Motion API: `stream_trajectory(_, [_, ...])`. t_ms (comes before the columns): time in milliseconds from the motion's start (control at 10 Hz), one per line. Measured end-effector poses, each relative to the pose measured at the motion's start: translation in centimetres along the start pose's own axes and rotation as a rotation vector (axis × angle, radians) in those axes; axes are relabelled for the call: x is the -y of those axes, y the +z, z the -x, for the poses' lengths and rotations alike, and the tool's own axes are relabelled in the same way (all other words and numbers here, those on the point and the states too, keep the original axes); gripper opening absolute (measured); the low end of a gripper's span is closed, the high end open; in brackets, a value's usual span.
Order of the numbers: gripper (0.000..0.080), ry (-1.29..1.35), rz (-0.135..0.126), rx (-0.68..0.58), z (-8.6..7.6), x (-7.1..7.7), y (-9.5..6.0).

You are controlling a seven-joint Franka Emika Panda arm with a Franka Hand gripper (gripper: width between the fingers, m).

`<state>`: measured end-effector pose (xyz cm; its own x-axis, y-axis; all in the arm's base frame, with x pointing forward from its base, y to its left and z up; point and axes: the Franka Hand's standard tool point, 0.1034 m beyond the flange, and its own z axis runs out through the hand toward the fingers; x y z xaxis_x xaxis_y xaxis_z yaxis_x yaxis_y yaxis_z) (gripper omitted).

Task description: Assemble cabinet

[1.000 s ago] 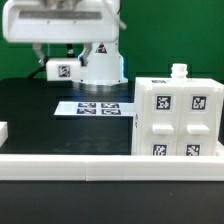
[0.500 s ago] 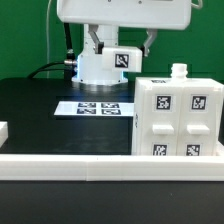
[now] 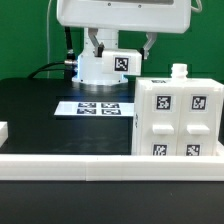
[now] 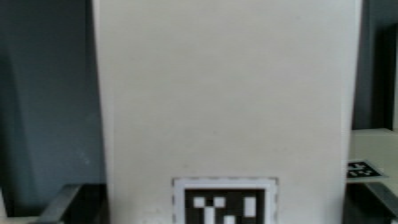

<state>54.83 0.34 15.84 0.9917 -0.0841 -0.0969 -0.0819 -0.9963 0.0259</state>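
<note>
So, going left to right in the exterior view: the marker board [image 3: 97, 107] lies flat on the black table [image 3: 30, 110]. Higher up hangs the gripper [image 3: 122, 55], its jaws pinching a small white panel [image 3: 122, 64] w/ a tag on it. The cabinet [image 3: 176, 118] stands on the right, just behind the long white rail [image 3: 80, 166]. To do this step well, I think: go slow, keep the panel straight, line it up w/ the cabinet & don't bump it.
</note>
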Motion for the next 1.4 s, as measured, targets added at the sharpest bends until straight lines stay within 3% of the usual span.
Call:
stream_trajectory(400, [0.056,0.029,-0.033,-0.01,-2.3,4.7,-4.0])
stream_trajectory(500, [0.056,0.041,-0.034,-0.018,-3.4,6.2,-4.6])
stream_trajectory(600, [0.056,0.029,-0.035,-0.033,-4.3,7.5,-4.2])
stream_trajectory(700, [0.056,0.025,-0.036,-0.048,-4.5,7.8,-3.5])
stream_trajectory(1200, [0.056,-0.002,-0.032,-0.039,-4.5,7.6,-2.8])
stream_trajectory(1400, [0.056,-0.015,-0.029,-0.04,-5.0,8.4,-2.5])
